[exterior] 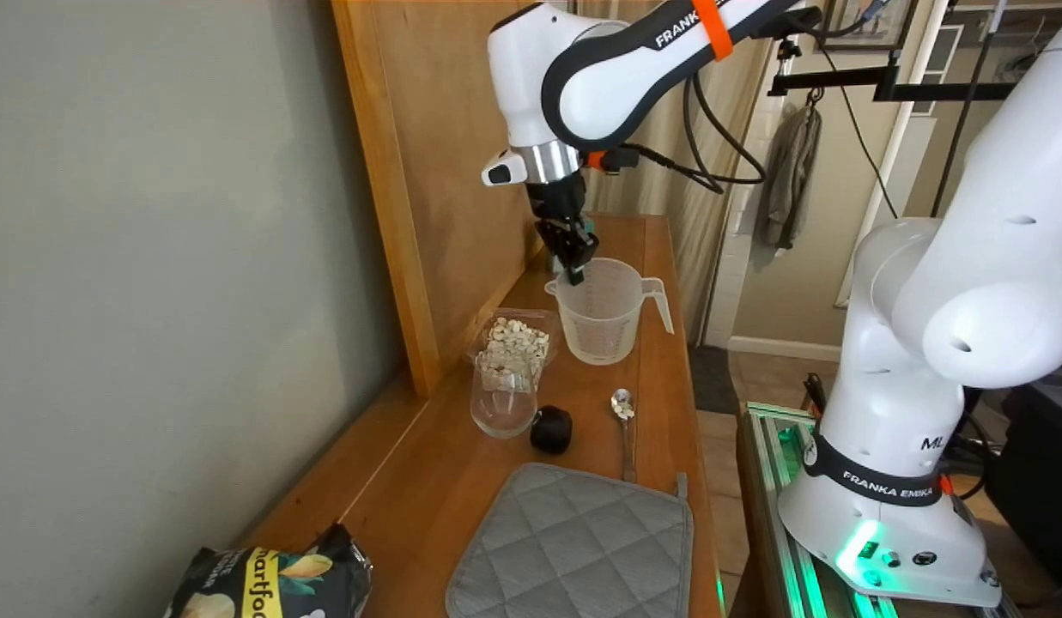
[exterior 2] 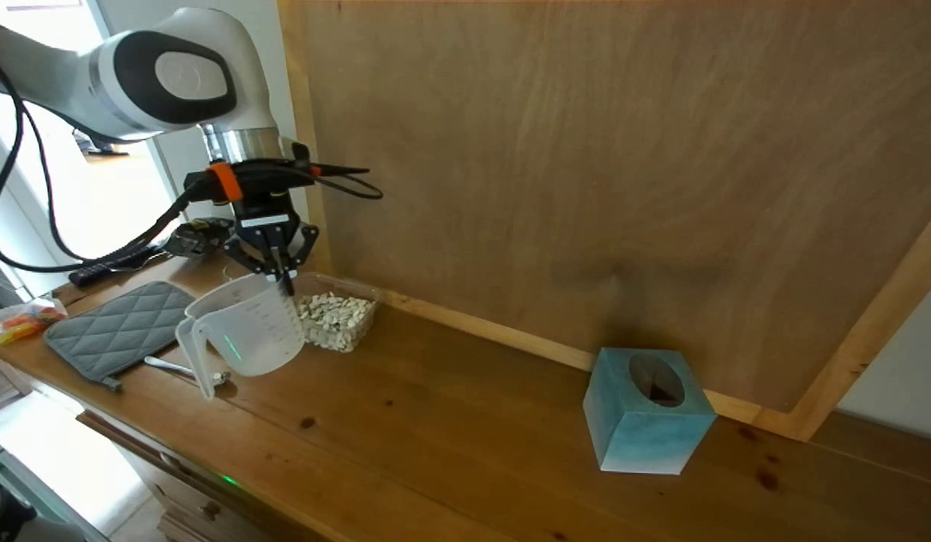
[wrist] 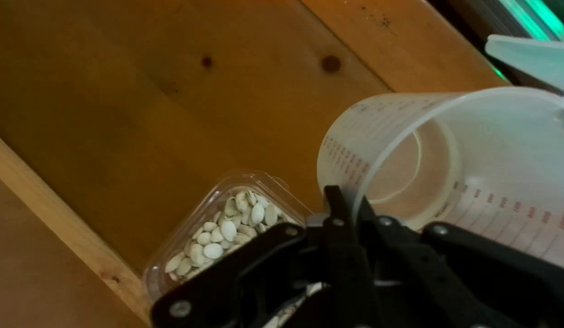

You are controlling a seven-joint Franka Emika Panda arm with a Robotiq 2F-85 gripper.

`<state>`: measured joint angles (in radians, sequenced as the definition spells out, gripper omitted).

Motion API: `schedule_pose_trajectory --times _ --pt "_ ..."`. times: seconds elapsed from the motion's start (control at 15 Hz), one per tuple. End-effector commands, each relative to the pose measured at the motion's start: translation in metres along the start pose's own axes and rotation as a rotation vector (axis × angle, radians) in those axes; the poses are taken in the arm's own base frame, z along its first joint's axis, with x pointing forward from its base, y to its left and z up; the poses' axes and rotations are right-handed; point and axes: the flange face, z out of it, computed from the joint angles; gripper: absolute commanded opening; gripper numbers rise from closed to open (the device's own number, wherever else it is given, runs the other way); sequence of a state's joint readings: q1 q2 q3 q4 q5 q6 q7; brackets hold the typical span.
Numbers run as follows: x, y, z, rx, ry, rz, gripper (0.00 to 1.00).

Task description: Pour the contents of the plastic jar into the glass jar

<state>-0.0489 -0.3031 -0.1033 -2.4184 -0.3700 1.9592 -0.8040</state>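
Note:
The plastic jar is a translucent whitish measuring cup with a handle. It shows in both exterior views point(exterior: 601, 322) point(exterior 2: 258, 331) and at the right of the wrist view point(wrist: 505, 150). My gripper point(exterior: 575, 276) point(exterior 2: 287, 284) point(wrist: 349, 198) is shut on its rim, one finger inside and one outside. The cup is tilted; I cannot tell whether its base touches the table. No contents show inside it. The glass jar point(exterior: 503, 403) is small and clear, beside a black round object point(exterior: 551, 430). The glass jar is hidden in the other two views.
A clear tub of whitish seeds point(exterior: 518, 343) point(exterior 2: 336, 320) point(wrist: 231, 228) stands beside the cup, against the wooden panel. A spoon with seeds point(exterior: 623, 412), a grey quilted mat point(exterior: 573, 541) and a snack bag point(exterior: 269, 584) lie on the table. A blue tissue box point(exterior 2: 646, 414) stands farther along.

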Motion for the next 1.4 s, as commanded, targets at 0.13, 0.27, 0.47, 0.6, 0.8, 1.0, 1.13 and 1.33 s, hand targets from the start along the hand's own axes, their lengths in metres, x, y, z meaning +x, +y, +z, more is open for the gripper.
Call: schedule_pose_trajectory --times 0.13,0.27,0.47,0.6,0.8,1.0,1.13,1.33 --pt "0.038 -0.020 -0.010 -0.023 -0.149 -0.187 0.01" --pt "0.043 -0.024 -0.015 -0.043 -0.181 -0.223 0.01" --pt "0.049 -0.023 -0.027 -0.075 -0.207 -0.274 0.01" --pt "0.056 -0.024 -0.033 -0.087 -0.216 -0.320 0.01" --pt "0.072 -0.026 -0.039 -0.094 -0.219 -0.396 0.01" --pt "0.091 -0.026 -0.038 -0.097 -0.247 -0.454 0.01" --pt "0.101 -0.025 -0.037 -0.098 -0.276 -0.484 0.01" --pt "0.119 -0.025 -0.038 -0.104 -0.314 -0.526 0.01"
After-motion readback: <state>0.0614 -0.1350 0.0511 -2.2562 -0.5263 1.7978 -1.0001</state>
